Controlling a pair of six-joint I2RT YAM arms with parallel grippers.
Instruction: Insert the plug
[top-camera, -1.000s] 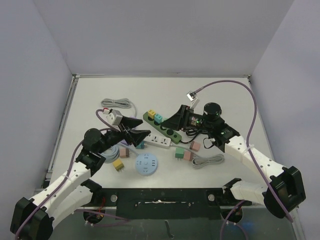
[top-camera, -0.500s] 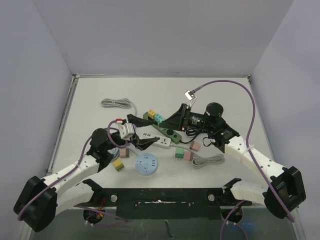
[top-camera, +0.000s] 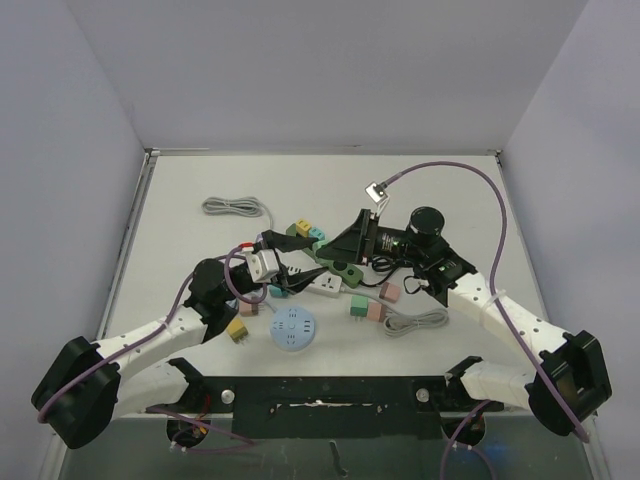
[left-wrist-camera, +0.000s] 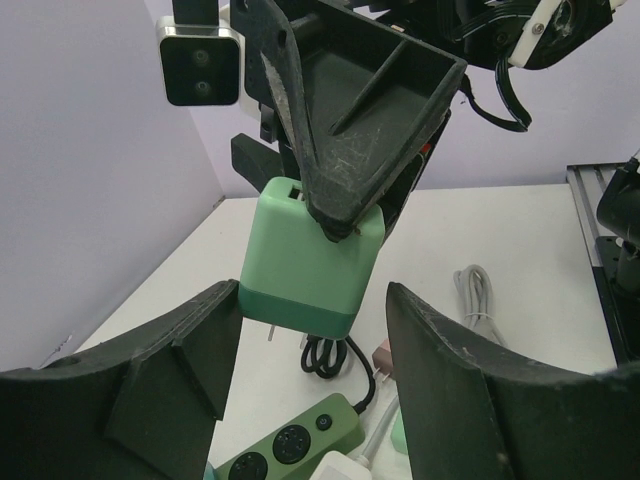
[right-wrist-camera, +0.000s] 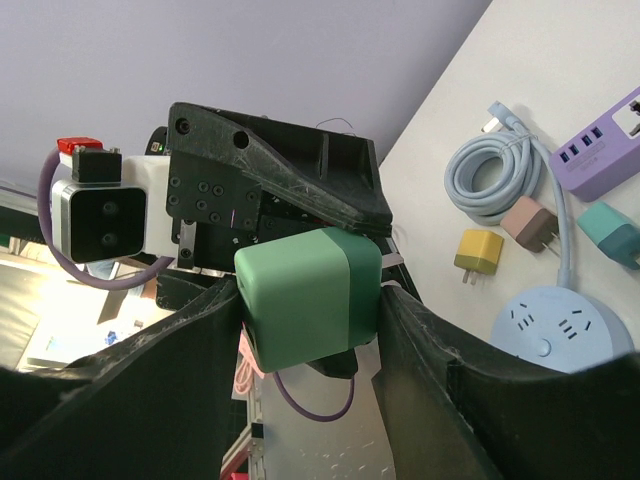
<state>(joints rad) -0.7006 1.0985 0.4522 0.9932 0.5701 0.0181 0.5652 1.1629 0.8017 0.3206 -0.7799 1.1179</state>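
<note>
A green cube plug (right-wrist-camera: 310, 300) sits clamped between my right gripper's fingers; my right gripper (right-wrist-camera: 310, 295) is shut on it and holds it above the table. In the left wrist view the same plug (left-wrist-camera: 310, 255) hangs prongs down from the right gripper's dark fingers, between the spread fingers of my left gripper (left-wrist-camera: 312, 300), which is open and straddles the plug. In the top view the two grippers meet tip to tip, left (top-camera: 293, 262) and right (top-camera: 323, 253), over the green power strip (top-camera: 340, 266). The strip's sockets show below the plug (left-wrist-camera: 285, 447).
A white power strip (top-camera: 322, 286) lies beside the green one. A round blue socket (top-camera: 293, 328), a yellow plug (top-camera: 237, 329), pink plugs (top-camera: 390, 292) and teal plugs lie in front. Grey cable coils lie at the far left (top-camera: 232, 206) and near right (top-camera: 415, 322).
My left gripper has moved right and forward until its open fingers straddle the plug held by the right gripper. The right gripper has stayed almost still.
</note>
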